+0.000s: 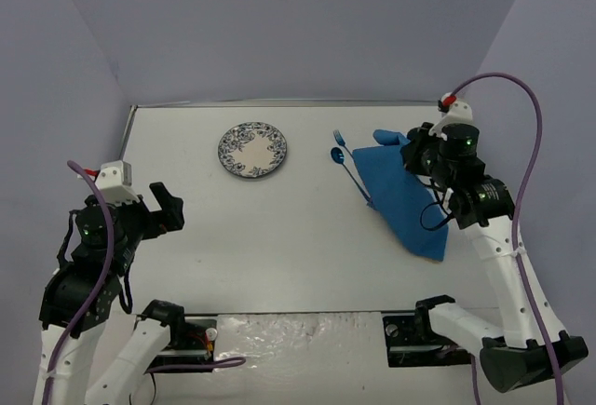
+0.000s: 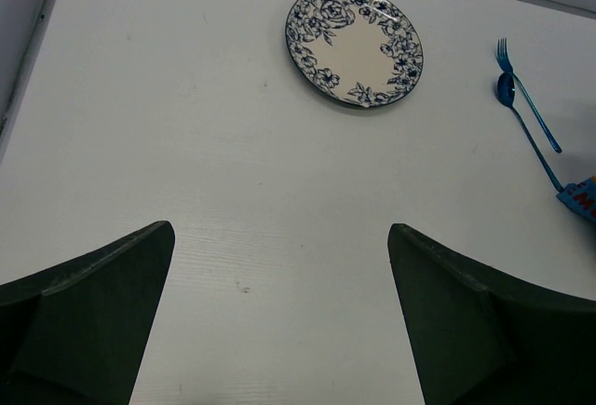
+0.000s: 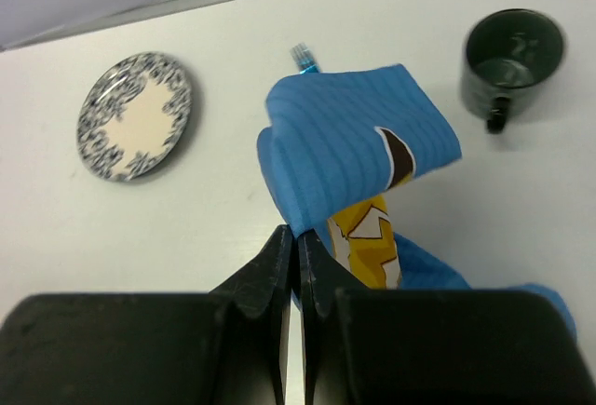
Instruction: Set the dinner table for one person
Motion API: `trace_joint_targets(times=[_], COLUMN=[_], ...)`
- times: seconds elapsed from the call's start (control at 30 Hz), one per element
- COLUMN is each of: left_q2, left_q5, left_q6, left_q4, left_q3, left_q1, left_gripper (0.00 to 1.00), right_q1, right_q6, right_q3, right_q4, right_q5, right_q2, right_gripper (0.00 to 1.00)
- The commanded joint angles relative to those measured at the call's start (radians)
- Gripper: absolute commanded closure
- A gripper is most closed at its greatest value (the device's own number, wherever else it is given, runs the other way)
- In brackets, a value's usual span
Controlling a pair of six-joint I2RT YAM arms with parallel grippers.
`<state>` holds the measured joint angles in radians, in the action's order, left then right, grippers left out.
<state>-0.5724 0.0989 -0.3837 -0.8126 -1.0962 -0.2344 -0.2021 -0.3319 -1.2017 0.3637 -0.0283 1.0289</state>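
Observation:
The white dinner table point(image 1: 279, 256) carries a blue-patterned plate point(image 1: 252, 150) at the back middle. To its right lie a blue fork point(image 1: 340, 137) and spoon point(image 1: 337, 155). My right gripper point(image 3: 299, 237) is shut on an edge of the blue placemat point(image 3: 354, 135), which hangs folded from it and shows a yellow figure. In the top view the placemat point(image 1: 405, 195) slopes down to the table at the right, partly over the cutlery handles. My left gripper point(image 2: 281, 230) is open and holds nothing, above bare tabletop at the near left, with the plate point(image 2: 354, 45) far ahead.
A dark mug point(image 3: 512, 56) stands on the table beyond the lifted placemat, to its right. The plate point(image 3: 135, 114) lies to the placemat's left. Grey walls close off the table's back and sides. The arm bases point(image 1: 307, 340) sit at the near edge.

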Motion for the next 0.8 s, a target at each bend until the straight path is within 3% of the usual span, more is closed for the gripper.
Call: trace_joint_targets(times=[0.0,0.13,0.37,0.57,0.67,0.77], left_q2=[-0.044,-0.055,-0.028,0.021,0.061,0.096], left_q5=[-0.044,-0.061,-0.015,0.065,0.118,0.155], left_q6=[-0.043,-0.053,-0.067,-0.092,-0.103,-0.113], left_q4=[0.011,-0.009,-0.093,-0.183,-0.226,-0.257], left_q3=[-0.067,-0.1,-0.138,-0.151,-0.154,-0.156], left_q1=[0.004,0.004,0.004,0.004,0.004,0.004], left_gripper=[0.03,0.03,0.03,0.03,0.03,0.03], right_q1=[-0.153,-0.271,-0.656,-0.972,-1.041,-1.079], right_q6=[-0.017,-0.031,-0.104,-0.114,-0.113,-0.099], right_q3=[-0.124,-0.181,-0.118,-0.1,-0.13,-0.175], right_q4=[-0.069,-0.103,-0.254,-0.346,-0.354,-0.353], right_q5=[-0.094,-0.098,-0.03,0.076,0.053,-0.04], right_q2=[0.046,0.096,0.218,0.504,0.652,0.731], right_gripper=[1.0,1.0,1.0,0.99,0.88,0.65])
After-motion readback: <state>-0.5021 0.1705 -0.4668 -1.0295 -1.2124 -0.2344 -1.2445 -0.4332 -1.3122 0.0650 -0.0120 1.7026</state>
